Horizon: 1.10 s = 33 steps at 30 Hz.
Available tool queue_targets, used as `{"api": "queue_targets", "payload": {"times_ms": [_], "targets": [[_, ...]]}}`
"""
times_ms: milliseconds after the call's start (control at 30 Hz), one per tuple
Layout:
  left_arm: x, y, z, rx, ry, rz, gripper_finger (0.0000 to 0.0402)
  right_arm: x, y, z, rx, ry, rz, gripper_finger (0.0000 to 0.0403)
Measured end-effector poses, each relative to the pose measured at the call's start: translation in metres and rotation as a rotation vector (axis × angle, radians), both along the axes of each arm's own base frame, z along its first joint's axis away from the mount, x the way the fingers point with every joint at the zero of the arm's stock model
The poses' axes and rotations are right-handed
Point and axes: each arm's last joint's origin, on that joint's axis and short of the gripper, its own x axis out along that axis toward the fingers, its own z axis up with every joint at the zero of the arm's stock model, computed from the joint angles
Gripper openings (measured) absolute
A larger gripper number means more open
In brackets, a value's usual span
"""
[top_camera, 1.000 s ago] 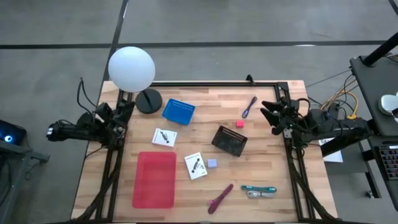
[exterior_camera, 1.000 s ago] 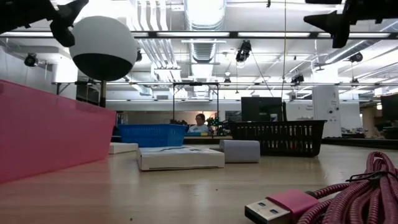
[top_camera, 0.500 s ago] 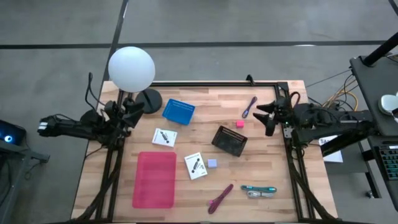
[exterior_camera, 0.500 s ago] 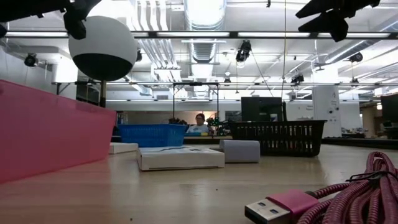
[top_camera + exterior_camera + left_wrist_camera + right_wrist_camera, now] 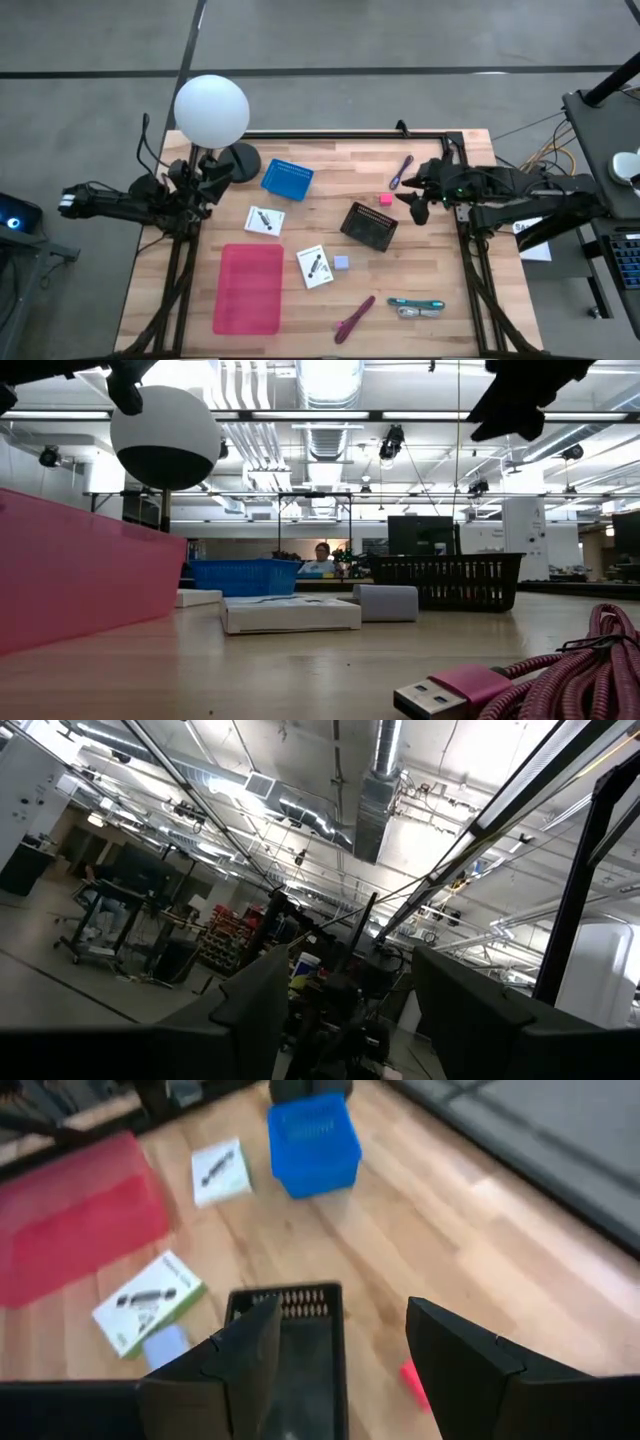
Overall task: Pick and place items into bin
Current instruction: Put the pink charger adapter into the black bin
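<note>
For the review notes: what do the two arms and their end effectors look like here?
Both arms are dark, nearly black, jointed links with loose black cables looping along them. The left end effector and right end effector each end in two dark, wedge-shaped fingers. No markings are legible.
</note>
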Motion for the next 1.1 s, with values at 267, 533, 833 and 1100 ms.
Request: {"api": "queue_targets", "payload": {"times_ms": [267,533,833,1100], "targets": [[0.0,0.0,0.001,0.0,-0.005,-0.001,0.0196,0.022,-0.024,-0.003,-0.014,0.116,0.072,0.0203],[0.0,0.0,0.001,0.0,-0.006,-0.001,0.0196,0.038,-0.047,-0.015,-0.051,0.361,0.196,0.0203],[0.0,0.0,0.001,0.0,-0.005,-0.002,0.0196,0.067,-0.061,-0.04,-0.112,0.566,0.36,0.0203],[0.0,0.0,0.001,0.002,-0.003,-0.006,0.0196,0.086,-0.067,-0.071,-0.093,0.701,0.437,0.0216]]}}
